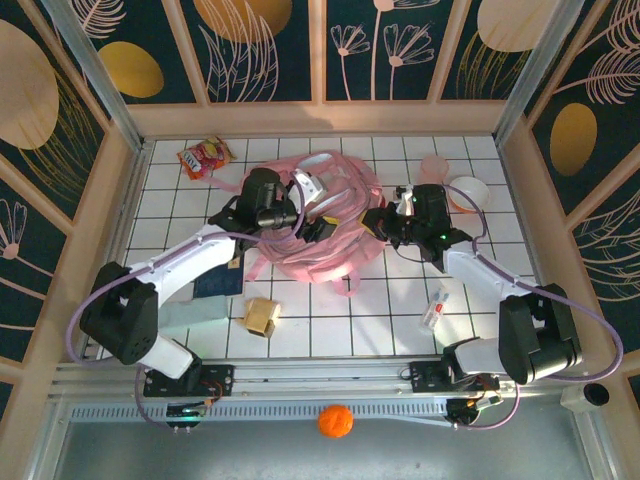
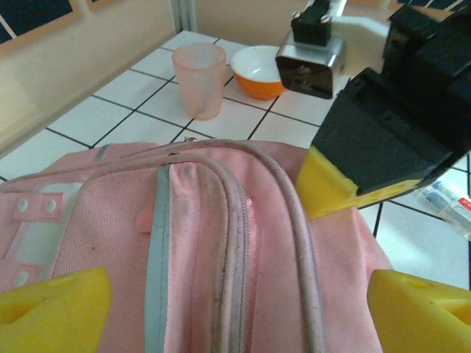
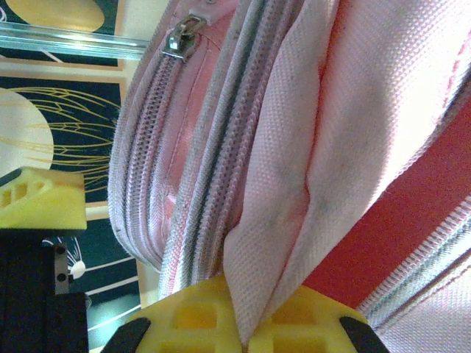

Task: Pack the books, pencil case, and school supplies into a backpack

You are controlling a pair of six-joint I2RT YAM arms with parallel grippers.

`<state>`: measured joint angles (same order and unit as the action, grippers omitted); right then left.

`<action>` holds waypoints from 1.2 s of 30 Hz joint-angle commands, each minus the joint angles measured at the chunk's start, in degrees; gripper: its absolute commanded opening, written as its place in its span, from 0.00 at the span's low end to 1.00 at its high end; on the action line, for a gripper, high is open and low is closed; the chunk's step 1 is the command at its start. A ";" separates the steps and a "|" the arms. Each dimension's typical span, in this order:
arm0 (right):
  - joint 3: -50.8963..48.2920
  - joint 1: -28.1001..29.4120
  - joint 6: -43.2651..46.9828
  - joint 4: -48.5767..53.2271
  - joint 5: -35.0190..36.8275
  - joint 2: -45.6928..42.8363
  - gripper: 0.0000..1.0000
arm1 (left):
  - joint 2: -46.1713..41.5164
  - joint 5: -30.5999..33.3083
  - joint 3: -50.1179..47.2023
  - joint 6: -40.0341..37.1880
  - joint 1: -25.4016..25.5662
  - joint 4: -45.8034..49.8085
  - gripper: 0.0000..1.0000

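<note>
The pink backpack (image 1: 325, 245) lies mid-table between both arms. My left gripper (image 1: 303, 218) hovers open over its top; in the left wrist view the left gripper (image 2: 235, 312) spreads its yellow fingertips (image 2: 51, 305) either side of the backpack (image 2: 199, 243), whose zipper runs between them. My right gripper (image 3: 254, 334) is shut on a fold of the backpack's fabric (image 3: 309, 132), at its right edge (image 1: 374, 222). The navy book (image 1: 216, 284) and the mint pencil case (image 1: 195, 312) lie partly under the left arm. A tan box (image 1: 262, 315) and a white oblong item (image 1: 435, 308) rest near the front.
A red-orange snack bag (image 1: 203, 157) lies at the back left. A pink cup (image 1: 432, 168) and a white-lined orange bowl (image 1: 467, 192) stand at the back right, close to the right arm. An orange ball (image 1: 335, 421) sits below the table's front rail.
</note>
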<state>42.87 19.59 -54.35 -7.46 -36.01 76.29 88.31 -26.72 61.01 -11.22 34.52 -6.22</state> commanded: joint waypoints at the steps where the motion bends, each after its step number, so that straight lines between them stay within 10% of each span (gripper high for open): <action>1: 2.92 0.63 0.86 -3.55 0.76 -1.83 0.00 | 3.12 2.28 2.72 -3.88 0.48 4.93 0.89; 9: 2.33 1.70 0.87 -5.34 0.85 -2.55 0.00 | 7.20 6.77 3.38 -4.49 1.64 5.86 0.72; 15: 2.30 1.65 4.44 -2.32 2.33 -4.70 0.06 | 3.79 7.34 2.20 -1.45 1.54 2.84 0.00; 22: 3.16 -1.85 15.74 10.58 5.32 -12.00 0.39 | 0.33 -2.65 1.58 2.43 -0.75 1.08 0.00; 30: 3.63 -1.28 38.67 22.64 9.91 -17.27 0.49 | -1.64 -7.64 2.31 2.68 -1.48 0.37 0.00; 36: -1.83 -0.51 61.72 16.24 -0.16 -21.49 0.56 | -1.66 -12.06 3.83 0.50 -2.03 1.19 0.00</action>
<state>43.11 18.87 -8.38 10.96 -31.00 56.75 89.93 -33.04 62.13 -9.23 32.95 -0.91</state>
